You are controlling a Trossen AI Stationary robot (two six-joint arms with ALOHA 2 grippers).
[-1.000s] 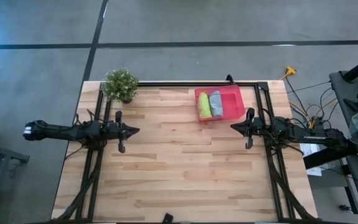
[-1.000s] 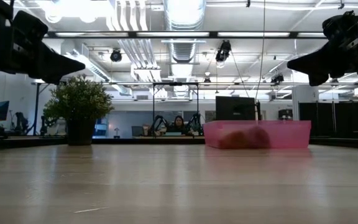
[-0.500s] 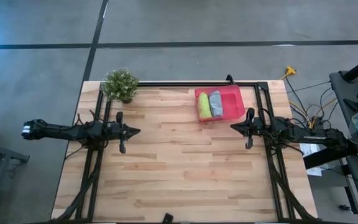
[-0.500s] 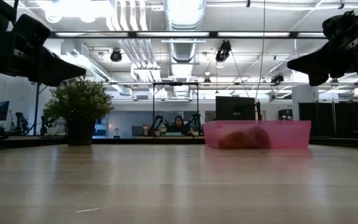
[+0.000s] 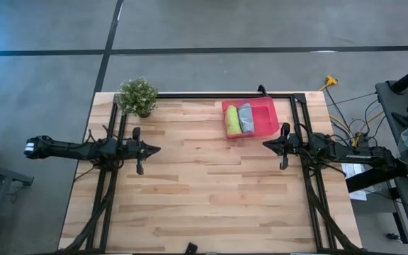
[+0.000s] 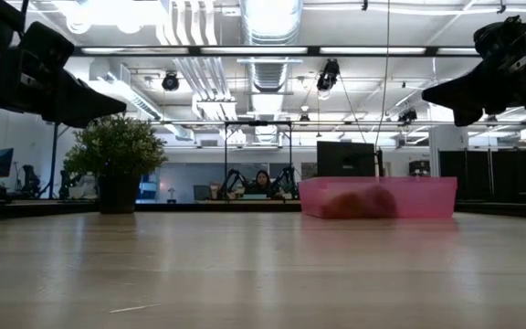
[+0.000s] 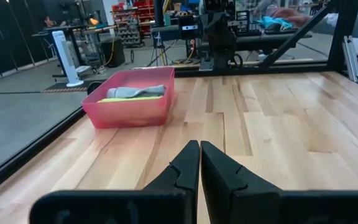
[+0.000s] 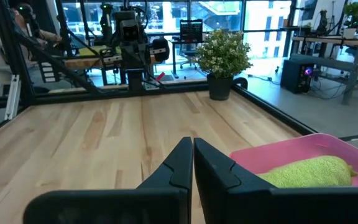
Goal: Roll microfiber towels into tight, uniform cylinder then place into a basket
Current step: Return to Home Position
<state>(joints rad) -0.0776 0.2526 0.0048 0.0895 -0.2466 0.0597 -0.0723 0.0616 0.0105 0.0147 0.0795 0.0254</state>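
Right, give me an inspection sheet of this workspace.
Surface: wooden table in a black frame.
Job's things: green towel and grey towel, both rolled, side by side in the basket.
Clutter: plant at the far left corner.
Grippers: left gripper shut, empty, over the left side; right gripper shut, empty, near the basket.
Cables: cables off the right edge.
Surroundings: person seated in the room behind.

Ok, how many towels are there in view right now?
2. Both lie rolled, side by side in the pink bin: the green towel on the side nearer the plant, the grey towel beside it. I can't see whether anything lies under them.
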